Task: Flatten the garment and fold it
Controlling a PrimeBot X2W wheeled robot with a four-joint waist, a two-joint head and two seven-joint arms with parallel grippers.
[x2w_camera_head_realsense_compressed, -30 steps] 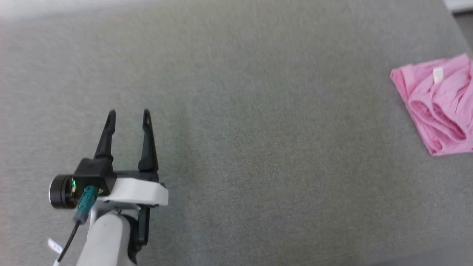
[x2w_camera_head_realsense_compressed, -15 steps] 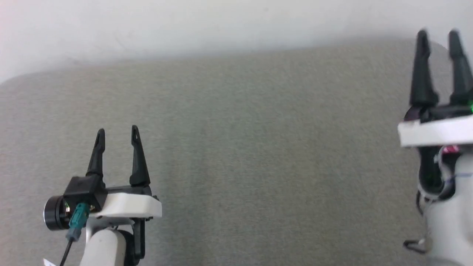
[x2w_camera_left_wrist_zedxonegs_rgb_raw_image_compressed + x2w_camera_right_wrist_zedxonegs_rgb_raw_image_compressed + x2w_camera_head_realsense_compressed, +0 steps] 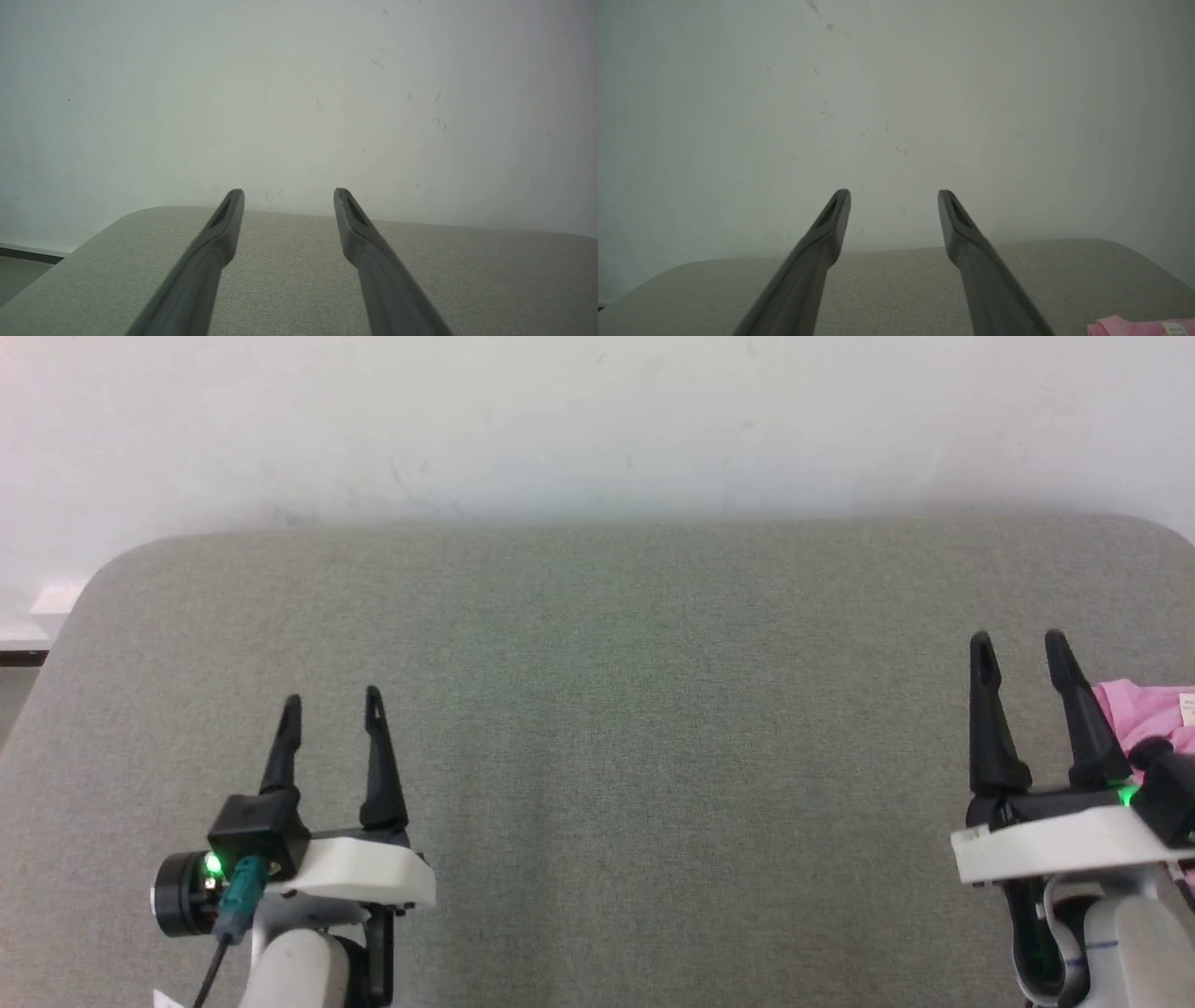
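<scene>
While both arms are held well above the near side of the grey pad [image 3: 653,709], I read the left gripper [image 3: 332,696] above the pad's near-left part and the right gripper [image 3: 1017,637] above its near-right part. A green light [image 3: 213,864] glows on the left wrist beside a teal plug [image 3: 238,887], and another green light shows on the right wrist. Each pair of long dark fingers points toward the pad's far edge.

The left gripper's fingers are spread with bare pad between them, and the left wrist view [image 3: 288,191] shows the same wide gap and nothing held. The right gripper's fingers are likewise parted and empty, which its own wrist view [image 3: 893,191] confirms.

The pink garment [image 3: 1144,709] lies on the pad at its right edge, just beside the right gripper's outer finger and partly hidden behind that finger and the wrist housing (I cannot tell whether finger and cloth touch). It looks bunched and not spread out. Its small white label [image 3: 1187,707] faces up at the pad's right margin. In the right wrist view the garment [image 3: 1125,326] sits on the pad's near-right corner, outside the fingers' span.

The middle of the pad is bare grey weave. Past the pad's rounded far corners rises a pale scuffed wall [image 3: 597,420], and a dark strip [image 3: 19,658] runs along its base off the pad's left corner.
</scene>
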